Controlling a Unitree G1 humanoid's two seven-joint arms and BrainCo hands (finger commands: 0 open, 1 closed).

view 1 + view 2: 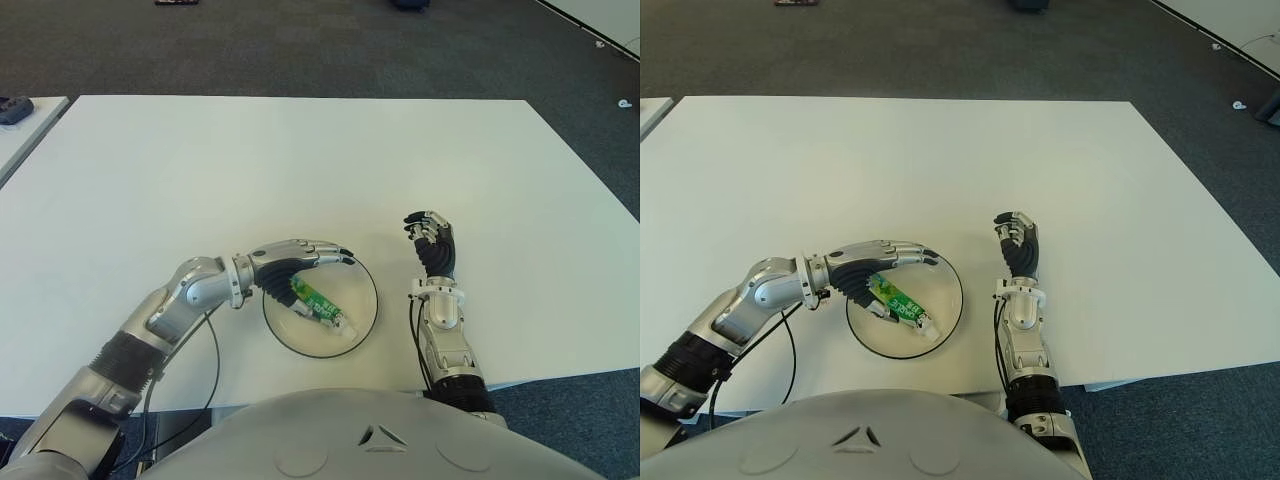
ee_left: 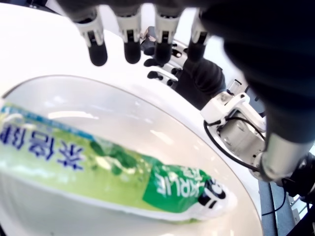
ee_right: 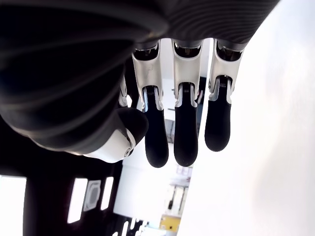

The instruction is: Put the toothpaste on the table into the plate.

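Inside the plate, the green toothpaste tube lies flat, cap end toward my body. My left hand is over the plate's left rim, fingers extended, gripping nothing. My right hand shows right of the plate over the white table, fingers loosely curled, empty.

I see the green-and-white toothpaste tube lying flat and diagonal inside the round white plate, cap toward me.
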